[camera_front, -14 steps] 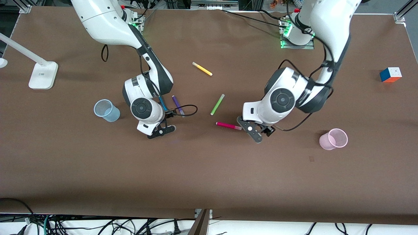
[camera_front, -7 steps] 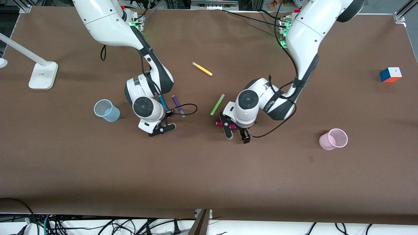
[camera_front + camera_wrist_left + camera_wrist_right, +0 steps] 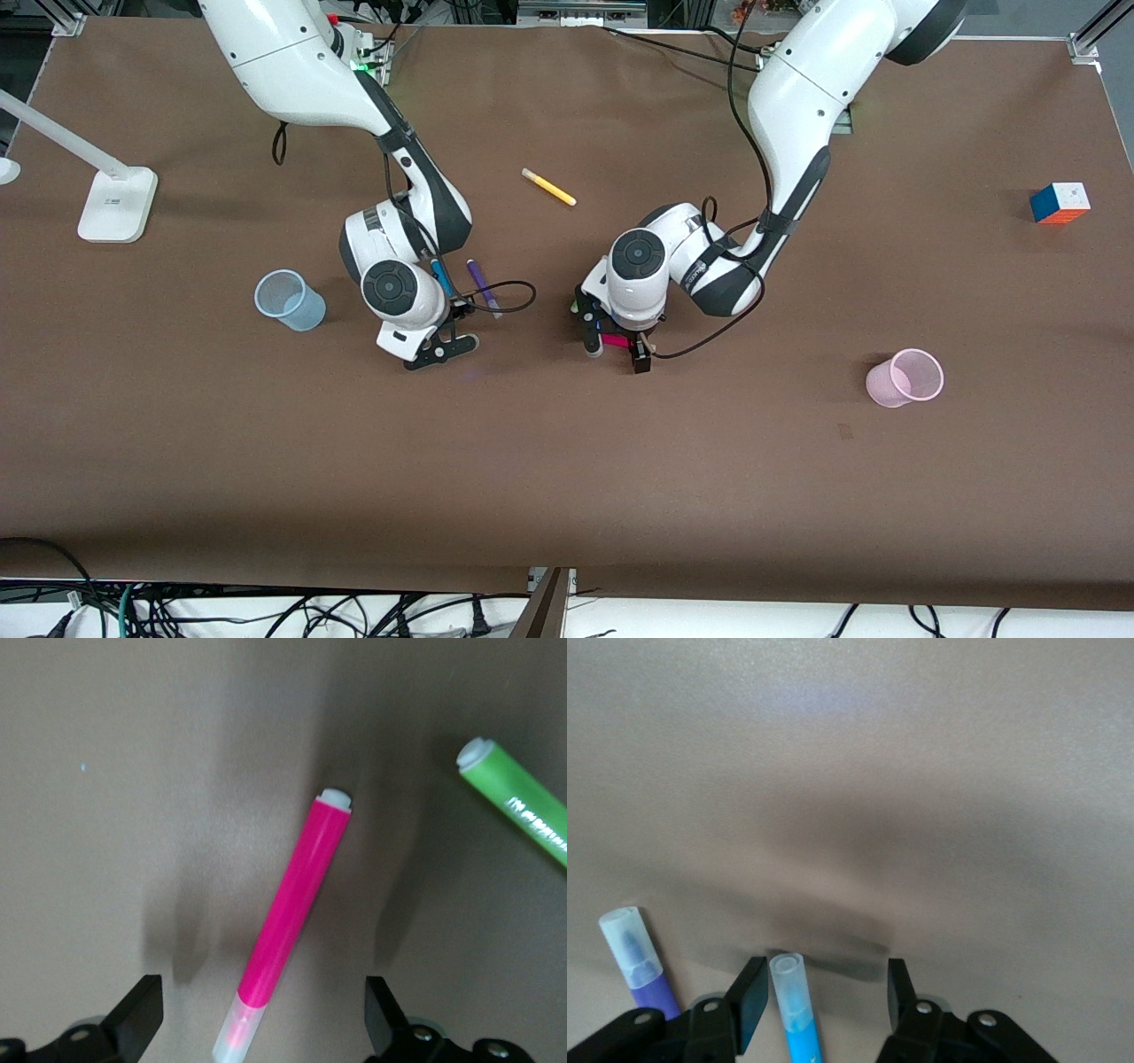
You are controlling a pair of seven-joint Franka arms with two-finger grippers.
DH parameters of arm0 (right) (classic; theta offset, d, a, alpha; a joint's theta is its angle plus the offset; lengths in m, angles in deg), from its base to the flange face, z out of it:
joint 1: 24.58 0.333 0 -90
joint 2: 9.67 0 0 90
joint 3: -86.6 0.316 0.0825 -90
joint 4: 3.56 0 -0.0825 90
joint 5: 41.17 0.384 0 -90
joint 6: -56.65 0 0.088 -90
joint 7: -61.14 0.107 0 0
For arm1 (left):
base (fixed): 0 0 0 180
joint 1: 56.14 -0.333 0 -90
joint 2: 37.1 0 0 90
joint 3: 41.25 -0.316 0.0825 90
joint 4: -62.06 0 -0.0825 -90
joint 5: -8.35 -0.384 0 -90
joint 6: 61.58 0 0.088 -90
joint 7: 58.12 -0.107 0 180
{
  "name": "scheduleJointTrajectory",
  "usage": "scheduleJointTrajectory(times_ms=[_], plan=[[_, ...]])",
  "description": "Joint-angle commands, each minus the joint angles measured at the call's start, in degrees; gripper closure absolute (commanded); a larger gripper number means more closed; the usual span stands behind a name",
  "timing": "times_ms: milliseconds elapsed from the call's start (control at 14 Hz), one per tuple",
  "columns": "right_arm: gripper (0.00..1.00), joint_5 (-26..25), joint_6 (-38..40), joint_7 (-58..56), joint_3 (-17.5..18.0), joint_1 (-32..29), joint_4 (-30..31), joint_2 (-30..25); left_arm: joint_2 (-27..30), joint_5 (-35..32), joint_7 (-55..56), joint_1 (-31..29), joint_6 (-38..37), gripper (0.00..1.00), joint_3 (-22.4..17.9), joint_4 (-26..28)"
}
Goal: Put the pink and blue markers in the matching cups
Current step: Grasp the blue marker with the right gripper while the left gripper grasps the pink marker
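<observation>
The pink marker (image 3: 614,340) lies on the table. My left gripper (image 3: 615,347) is low over it, open, with one finger on each side. In the left wrist view the marker (image 3: 297,912) runs between the spread fingertips (image 3: 133,1023), clear cap toward the gripper (image 3: 259,1023). The blue marker (image 3: 440,277) lies half hidden under my right wrist. My right gripper (image 3: 440,352) is open. In the right wrist view the marker's clear cap (image 3: 790,988) sits between the fingers, close to one fingertip (image 3: 749,1001) of the gripper (image 3: 822,997). The pale blue cup (image 3: 290,300) and the pale pink cup (image 3: 904,377) stand upright.
A purple pen (image 3: 483,288) lies beside the blue marker, also in the right wrist view (image 3: 638,961). A lime-green pen (image 3: 523,806) lies near the pink marker, mostly hidden under the left wrist. A yellow pen (image 3: 548,187), a colour cube (image 3: 1060,203) and a lamp base (image 3: 117,206) are farther off.
My left gripper has swung from the pink marker's end toward the right arm's end and now straddles the marker, covering the green pen. My right gripper has barely moved.
</observation>
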Motion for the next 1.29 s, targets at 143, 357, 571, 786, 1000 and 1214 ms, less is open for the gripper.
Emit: scheduleJointTrajectory(times_ms=[143,357,571,786,1000,1214], plan=[[0.38,0.8,-1.0,0.2,-0.4,1.6,1.4,-0.9,0.9,-1.4,-1.3,-0.5,0.1,0.48,-0.1,1.3],[0.83,0.7,-0.6,0.1,-0.4,1.6,1.5,-1.1,0.9,-1.4,-1.3,-0.5,-0.2,0.85,-0.3,1.3],[1.00,0.6,-0.4,-0.3,-0.4,1.6,1.5,-1.1,1.4,-1.4,-1.1,-0.8,-1.0,0.99,-0.4,1.3],[1.00,0.3,-0.6,-1.1,-0.4,1.6,1.2,-1.3,5.3,-0.8,-0.7,-3.1,-8.5,1.00,0.0,0.8],[1.00,0.3,1.1,-15.1,-2.5,0.5,0.8,-5.2,9.9,-0.4,-0.8,-4.1,-21.3,1.00,-0.1,-1.3],[1.00,1.0,10.7,-33.4,-6.2,-1.0,-0.8,-10.7,10.8,-1.1,-0.9,-4.9,-33.3,1.00,-1.0,-5.6]])
